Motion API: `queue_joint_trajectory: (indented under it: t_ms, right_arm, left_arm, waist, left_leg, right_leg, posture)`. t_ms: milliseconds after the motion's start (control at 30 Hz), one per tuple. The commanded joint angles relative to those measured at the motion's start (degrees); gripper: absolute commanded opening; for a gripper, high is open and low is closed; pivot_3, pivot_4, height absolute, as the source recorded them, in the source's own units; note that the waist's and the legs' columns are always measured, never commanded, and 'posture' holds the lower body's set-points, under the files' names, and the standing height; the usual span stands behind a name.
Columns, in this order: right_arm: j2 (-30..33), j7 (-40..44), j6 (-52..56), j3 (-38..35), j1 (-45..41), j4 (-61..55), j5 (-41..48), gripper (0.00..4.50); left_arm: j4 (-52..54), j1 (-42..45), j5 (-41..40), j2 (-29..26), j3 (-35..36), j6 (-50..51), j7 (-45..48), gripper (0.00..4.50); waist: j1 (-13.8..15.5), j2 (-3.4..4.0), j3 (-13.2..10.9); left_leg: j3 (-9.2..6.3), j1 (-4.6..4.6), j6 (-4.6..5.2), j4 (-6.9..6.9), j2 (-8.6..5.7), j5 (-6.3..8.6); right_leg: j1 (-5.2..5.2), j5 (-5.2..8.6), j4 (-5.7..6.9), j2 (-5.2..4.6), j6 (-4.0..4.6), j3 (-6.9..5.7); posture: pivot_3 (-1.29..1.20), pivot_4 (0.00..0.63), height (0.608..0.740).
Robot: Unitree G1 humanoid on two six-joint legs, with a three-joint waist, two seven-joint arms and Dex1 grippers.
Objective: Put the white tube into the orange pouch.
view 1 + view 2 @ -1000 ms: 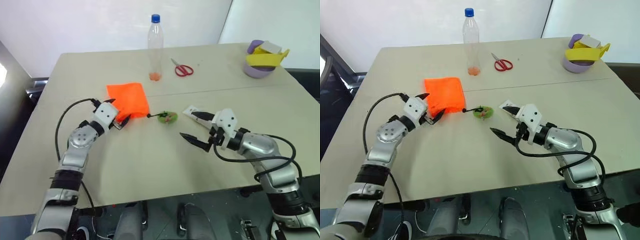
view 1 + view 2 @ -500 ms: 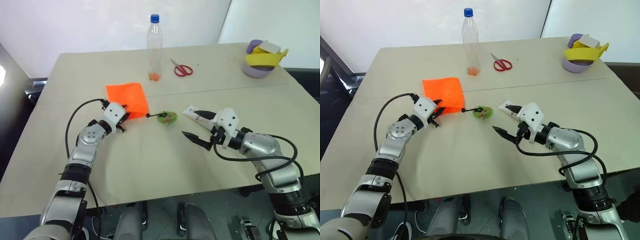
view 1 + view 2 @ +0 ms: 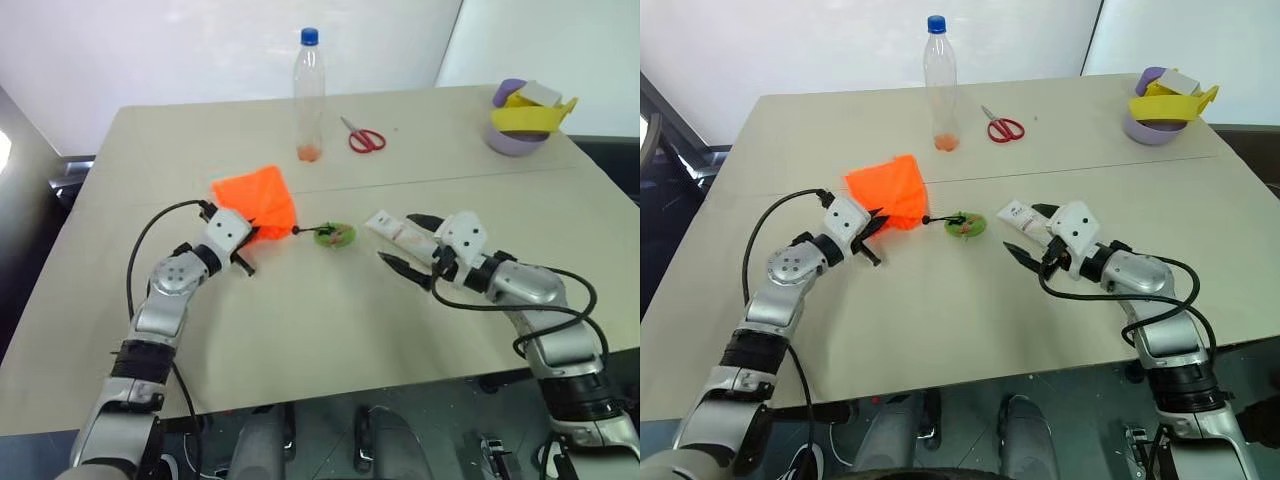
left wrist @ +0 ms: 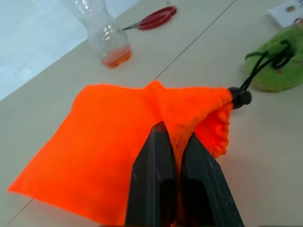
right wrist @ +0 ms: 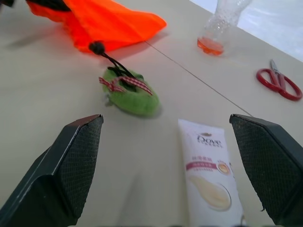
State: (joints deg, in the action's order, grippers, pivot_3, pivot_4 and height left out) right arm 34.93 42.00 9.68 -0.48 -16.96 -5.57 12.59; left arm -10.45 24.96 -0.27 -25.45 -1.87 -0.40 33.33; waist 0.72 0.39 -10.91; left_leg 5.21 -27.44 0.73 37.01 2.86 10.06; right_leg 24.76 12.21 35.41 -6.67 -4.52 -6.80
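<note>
On the beige counter (image 3: 300,320) we note the bright neon-orange soft fabric pouch (image 3: 262,196) lying left of centre, its near edge bunched and lifted where the left hand (image 3: 243,250) has its two black fingers (image 4: 156,189) pressed together on a fold of the fabric beside the gathered mouth. A thin black cord (image 3: 308,230) runs from the pouch mouth, through a black toggle, to a green round fuzzy tag (image 3: 335,235) resting on the counter just beside the pouch. We see the small flat white squeeze tube (image 3: 392,231), with reddish print, lying flat on the counter to the right of the tag, apart from the pouch. The right hand (image 3: 407,245) sits low over the counter with its fingers (image 5: 78,165) spread wide, one on either side of the tube's near end; we cannot tell whether either finger touches it. Farther back, a tall clear plastic bottle with a blue cap (image 3: 310,95) stands upright with a little orange liquid at its bottom, red-handled scissors (image 3: 362,136) lie near it, and at the far right corner a lilac bowl (image 3: 512,135) holds yellow and white items.
</note>
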Motion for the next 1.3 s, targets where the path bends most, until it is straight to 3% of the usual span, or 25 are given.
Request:
queue_joint_trajectory:
  t_ms: [33,467,767,1000,1133,1300]
  right_arm:
    - [0.5,0.1,-2.6,-1.3,-0.5,0.1,-0.8,4.5]
    - [3.5,0.4,0.1,-2.6,-0.6,6.1,-2.4,4.5]
    - [3.8,-1.2,19.5,-4.4,-5.8,5.1,2.4,4.5]
    - [12.2,2.2,35.8,1.3,-11.5,4.3,0.6,4.5]
    - [11.3,3.3,45.2,1.9,-16.9,6.5,3.6,4.5]
    - [10.8,4.1,45.4,4.9,-18.6,7.3,2.5,4.5]
  left_arm:
    - [10.1,-2.9,-2.4,-1.5,1.5,5.1,0.8,0.04]
    - [31.1,-12.5,-12.2,-5.1,2.0,17.6,7.7,0.04]
    - [24.7,-12.1,-9.6,-7.4,1.6,11.5,8.9,0.04]
    - [22.5,-11.5,-9.8,-3.7,1.2,8.6,6.4,0.04]
    - [22.2,-12.2,-8.6,-2.4,0.2,7.6,5.8,0.04]
    - [22.3,-11.9,-8.7,-2.3,0.8,7.5,5.4,0.04]
  waist:
    - [-0.1,0.0,0.0]
    - [0.0,0.0,0.0]
    - [0.0,0.02,0.0]
    - [0.1,0.0,0.0]
    - [-0.1,0.01,0.0]
    - [0.0,0.0,0.0]
  left_leg:
    - [0.0,0.01,0.0,0.0,0.01,0.0]
    - [0.05,0.04,-0.01,-0.02,0.08,0.01]
    - [0.13,0.04,-0.01,0.0,0.06,0.0]
    - [0.15,0.0,0.0,-0.03,0.08,0.01]
    - [0.27,0.0,0.03,-0.05,0.06,0.03]
    - [0.51,0.01,0.04,-0.03,0.12,0.02]
  right_leg:
    - [0.0,0.0,0.0,0.01,0.0,0.01]
    - [0.09,0.02,-0.04,-0.03,-0.02,0.04]
    - [0.12,0.0,-0.01,-0.01,0.01,0.05]
    - [0.35,-0.03,-0.05,-0.09,0.07,0.07]
    - [0.19,-0.03,-0.02,-0.1,0.07,0.09]
    - [0.32,-0.05,0.15,-0.07,0.08,0.1]
  posture:
    - [0.0,0.15,0.74]
    - [0.0,0.15,0.74]
    - [0.0,0.15,0.74]
    - [0.0,0.15,0.74]
    - [0.0,0.15,0.74]
    - [0.0,0.15,0.74]
